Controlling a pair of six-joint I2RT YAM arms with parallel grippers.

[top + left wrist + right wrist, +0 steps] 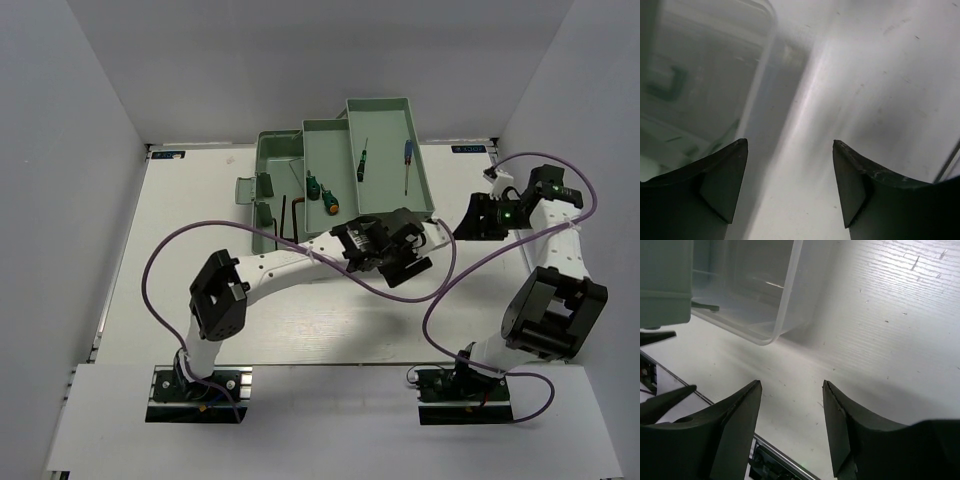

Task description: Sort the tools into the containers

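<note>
A white bench fills the middle of the overhead view, enclosed by plain pale grey walls at the left, the back and the right. A small blue label sits at the bench's far left corner and another at its far right corner, while a white panel runs across the near edge. Up close, the bench surface shows fine ridged lines, small dark specks and short scratches, with soft shadows lying across it.

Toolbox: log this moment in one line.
left end effector open, empty | right end effector open, empty | four screwdrivers in toolbox trays
</note>
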